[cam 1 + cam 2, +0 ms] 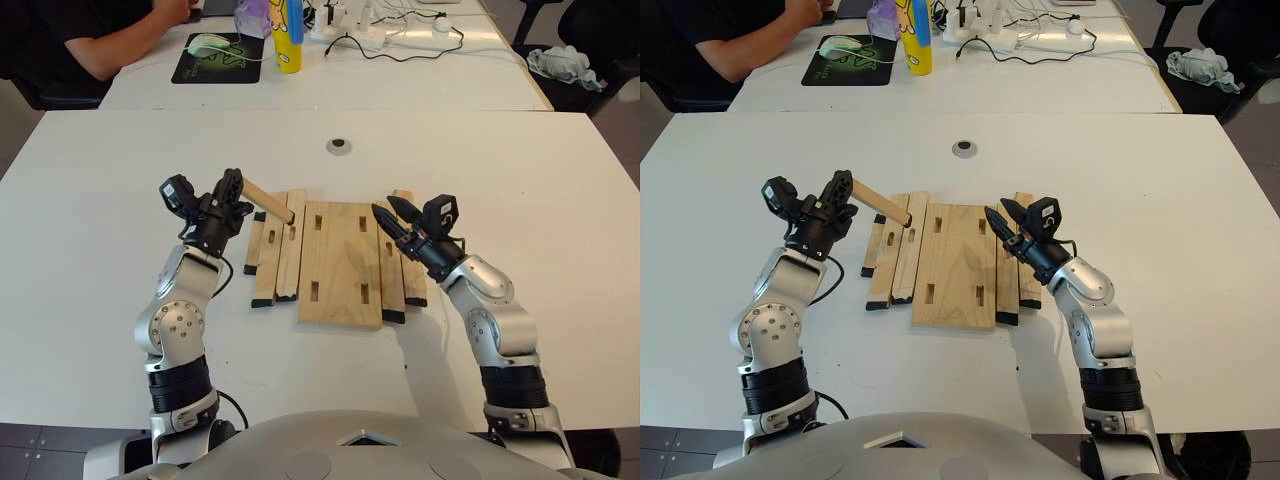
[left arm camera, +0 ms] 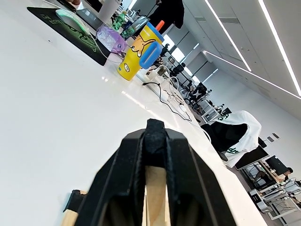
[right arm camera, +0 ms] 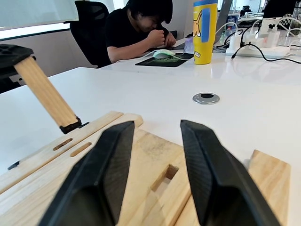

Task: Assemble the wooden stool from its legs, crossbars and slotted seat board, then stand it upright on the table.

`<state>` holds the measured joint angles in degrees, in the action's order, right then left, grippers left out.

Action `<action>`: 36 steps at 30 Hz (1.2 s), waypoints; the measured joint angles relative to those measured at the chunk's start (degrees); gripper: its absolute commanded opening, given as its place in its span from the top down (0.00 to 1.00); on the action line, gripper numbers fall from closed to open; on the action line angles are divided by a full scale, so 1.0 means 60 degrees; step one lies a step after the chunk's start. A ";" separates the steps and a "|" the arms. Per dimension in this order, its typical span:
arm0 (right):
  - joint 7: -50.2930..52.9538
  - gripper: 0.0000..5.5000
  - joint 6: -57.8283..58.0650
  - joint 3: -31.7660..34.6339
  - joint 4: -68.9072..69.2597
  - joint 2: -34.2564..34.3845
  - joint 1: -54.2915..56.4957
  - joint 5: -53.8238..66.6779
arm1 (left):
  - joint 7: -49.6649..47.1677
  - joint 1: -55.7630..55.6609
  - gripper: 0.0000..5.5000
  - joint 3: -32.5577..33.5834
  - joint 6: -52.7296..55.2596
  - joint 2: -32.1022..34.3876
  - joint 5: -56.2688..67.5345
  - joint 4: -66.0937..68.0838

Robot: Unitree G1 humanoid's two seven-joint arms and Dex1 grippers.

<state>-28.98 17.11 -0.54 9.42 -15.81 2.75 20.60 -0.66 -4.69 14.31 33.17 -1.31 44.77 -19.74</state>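
Observation:
The slotted seat board (image 1: pixel 340 262) lies flat at the table's middle. Two long wooden pieces (image 1: pixel 268 258) lie along its left edge and two more (image 1: pixel 410 268) along its right edge. My left gripper (image 1: pixel 236 191) hovers just left of the pile, shut on one end of a wooden crossbar (image 1: pixel 268 203). That crossbar slants down to the right, and its black-tipped end (image 1: pixel 290 217) sits over the left pieces. In the left wrist view the fingers (image 2: pixel 141 155) clamp the wood. My right gripper (image 1: pixel 387 207) is open, low over the board's far right corner, with nothing between its fingers (image 3: pixel 108 160).
A round cable grommet (image 1: pixel 339 146) is set in the table beyond the board. White tabletop surrounds the pile on all sides. On a second table behind stand a yellow cup (image 1: pixel 288 35), a mouse pad (image 1: pixel 220 57) and cables (image 1: pixel 400 35).

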 measured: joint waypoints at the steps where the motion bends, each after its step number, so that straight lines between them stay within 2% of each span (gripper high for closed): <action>1: -0.0001 0.67 0.0000 0.0000 -0.0031 -0.0013 0.0000 -0.0001 | 0.0002 0.0029 0.92 0.0000 -0.0002 -0.0010 0.0000 0.0060; 26: -0.0084 0.67 0.0042 -0.0143 -0.0092 -0.0026 0.0130 -0.0001 | -0.0070 0.0369 0.92 -0.0205 -0.0342 -0.0224 -0.0520 0.0516; 36: -0.0090 0.67 0.0097 -0.0332 -0.0091 -0.0026 0.0238 -0.0027 | -0.0319 0.0127 0.92 -0.1253 -0.0852 -0.0303 -0.1998 0.0541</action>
<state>-29.52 17.69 -2.53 8.87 -15.96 4.18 20.44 -2.58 -3.93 6.79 28.06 -3.12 32.78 -16.50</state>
